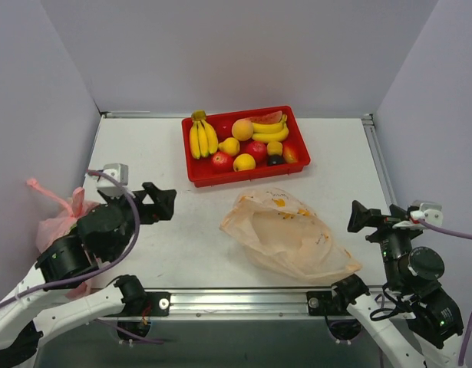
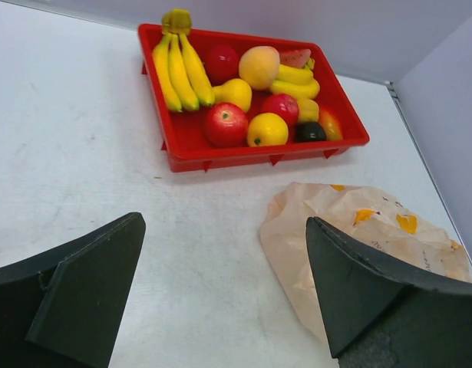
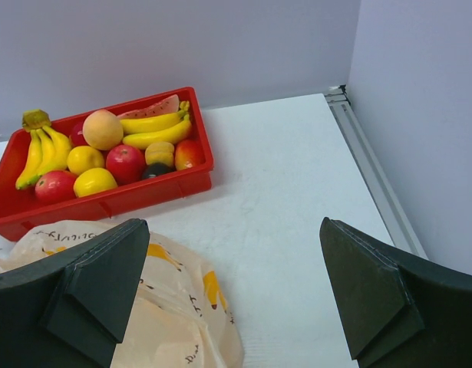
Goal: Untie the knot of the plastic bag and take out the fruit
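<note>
The peach-orange plastic bag [image 1: 291,234] lies flat and crumpled on the white table, in front of the red tray [image 1: 196,173]. No knot shows on it. The fruit [image 1: 222,161], red apples, oranges, a lemon and a dark plum, lies in the tray. My left gripper [image 1: 168,202] is open and empty, above the table to the left of the bag. In the left wrist view [image 2: 224,222] the bag [image 2: 358,230] is by the right finger. My right gripper [image 1: 352,218] is open and empty, to the right of the bag. In the right wrist view [image 3: 234,224] the bag [image 3: 174,307] is at lower left.
The tray also holds two banana bunches [image 1: 202,138] and a watermelon slice [image 1: 268,119]. A pink knotted bag [image 1: 57,222] sits at the left wall beside my left arm. Grey walls close the table on three sides, and a metal rail [image 1: 243,299] runs along the near edge.
</note>
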Available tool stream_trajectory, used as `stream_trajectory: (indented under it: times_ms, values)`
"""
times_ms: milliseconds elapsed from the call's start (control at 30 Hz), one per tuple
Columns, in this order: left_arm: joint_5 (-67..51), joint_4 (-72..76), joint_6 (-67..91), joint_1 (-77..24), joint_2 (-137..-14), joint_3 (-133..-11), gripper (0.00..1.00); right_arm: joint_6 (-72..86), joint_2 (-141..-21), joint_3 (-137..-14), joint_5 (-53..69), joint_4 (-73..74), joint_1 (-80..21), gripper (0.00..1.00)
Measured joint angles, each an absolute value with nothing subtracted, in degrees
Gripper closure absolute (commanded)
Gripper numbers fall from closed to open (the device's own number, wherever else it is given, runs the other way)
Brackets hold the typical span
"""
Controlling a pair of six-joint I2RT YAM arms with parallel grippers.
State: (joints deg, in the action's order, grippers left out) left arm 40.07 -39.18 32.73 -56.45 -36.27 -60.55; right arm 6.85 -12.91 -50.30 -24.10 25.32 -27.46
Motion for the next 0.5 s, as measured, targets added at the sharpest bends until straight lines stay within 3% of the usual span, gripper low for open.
stream_trajectory:
  times_ms: [233,500]
  values:
    - [48.10,-42.39,31.83,-56.40,-24.84,-55.27,0.03,5.91,-7.20,-46.46,-25.15,25.98,-27.46,0.00]
    - [51.18,-44.69,32.38,-56.42,-20.91,-49.12,0.03,5.52,-6.61,-43.62,-24.60,26.02,-27.46,0.00]
